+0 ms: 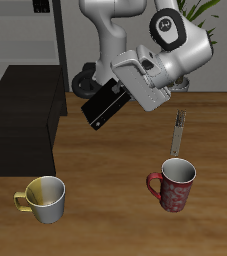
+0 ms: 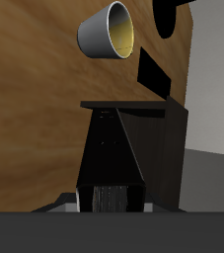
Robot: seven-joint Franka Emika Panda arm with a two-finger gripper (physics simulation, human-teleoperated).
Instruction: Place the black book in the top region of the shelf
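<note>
My gripper (image 1: 118,92) is shut on the black book (image 1: 102,107) and holds it tilted in the air above the table. The book hangs just beside the upper edge of the shelf (image 1: 23,115), the large black box at the table's side, and does not touch it. In the wrist view the book (image 2: 110,148) fills the middle between my fingers, with my gripper (image 2: 110,204) closed on the end that shows its pale page edge. The shelf (image 2: 154,75) appears large and dark right beside it.
A yellow-lined white mug (image 1: 43,197) (image 2: 110,30) stands near the table's front edge, in front of the shelf. A red mug (image 1: 173,185) stands near the front on the other side. A narrow grey-brown strip (image 1: 178,133) stands upright behind it. A tall grey open-frame rack (image 1: 30,35) rises behind the shelf.
</note>
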